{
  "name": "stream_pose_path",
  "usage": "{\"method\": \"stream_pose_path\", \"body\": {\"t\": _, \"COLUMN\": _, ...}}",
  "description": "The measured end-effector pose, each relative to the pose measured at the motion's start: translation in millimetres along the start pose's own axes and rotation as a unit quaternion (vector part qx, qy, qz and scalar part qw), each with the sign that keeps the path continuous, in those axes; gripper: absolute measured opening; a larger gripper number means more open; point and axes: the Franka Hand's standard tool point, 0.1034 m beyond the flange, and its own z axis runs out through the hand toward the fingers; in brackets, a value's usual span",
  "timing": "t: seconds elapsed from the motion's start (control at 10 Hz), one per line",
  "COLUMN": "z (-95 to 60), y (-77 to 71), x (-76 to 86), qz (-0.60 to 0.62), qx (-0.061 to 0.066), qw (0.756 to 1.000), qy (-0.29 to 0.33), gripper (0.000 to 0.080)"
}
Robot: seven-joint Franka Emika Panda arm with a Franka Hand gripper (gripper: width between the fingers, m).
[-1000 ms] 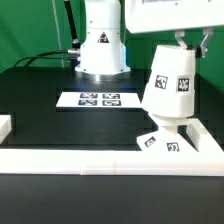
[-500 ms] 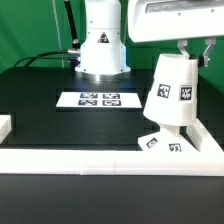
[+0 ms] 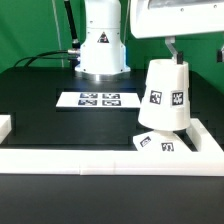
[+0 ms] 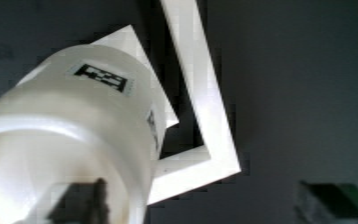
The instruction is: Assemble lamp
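1. Black tabletop [image 3: 50, 125] was shown across the exterior view, edged along the front and the exterior view's right by a white raised frame [image 3: 70, 160].
2. At the back, the white pedestal of the robot arm [image 3: 103, 45] was seen standing on the table, with dark cables trailing off beside it toward the exterior view's left.
3. The marker board [image 3: 99, 99], a flat white strip printed with black-and-white tags, was seen lying on the table in front of that pedestal.
4. The lamp shade [image 3: 166, 95], a white truncated cone with a square tag on its side, was shown upright with its narrow end up, near the corner of the frame on the exterior view's right.
5. The shade was seen sitting over the lamp base [image 3: 157, 143], a raised white part with tags on its side faces, which was lodged in that corner of the frame.
6. The gripper [image 3: 173, 48] was shown directly above the shade, at its narrow top; part of the white wrist was seen above it.
7. In the wrist view, the shade [image 4: 69, 130] filled much of the picture, and two dark fingers [image 4: 78, 203] were seen spread well apart, one against the shade's side and the other standing clear of it; the grip was therefore shown as released.
8. The frame's white corner [image 4: 202, 120] was also seen in the wrist view, beyond the shade.
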Motion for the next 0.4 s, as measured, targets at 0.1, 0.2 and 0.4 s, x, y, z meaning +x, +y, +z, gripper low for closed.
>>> {"method": "stream_pose_path", "body": {"t": 0.1, "z": -4.6, "y": -1.0, "x": -1.1, "qz": 0.004, "qx": 0.001, "qw": 1.000, "qy": 0.000, "gripper": 0.0635}}
{"method": "stream_pose_path", "body": {"t": 0.2, "z": -8.3, "y": -3.3, "x": -4.8, "qz": 0.028, "qx": -0.001, "qw": 1.000, "qy": -0.004, "gripper": 0.0679}}
{"method": "stream_pose_path", "body": {"t": 0.4, "z": -12.1, "y": -13.2, "x": -12.7, "qz": 0.065, "qx": -0.003, "qw": 0.998, "qy": -0.008, "gripper": 0.0696}}
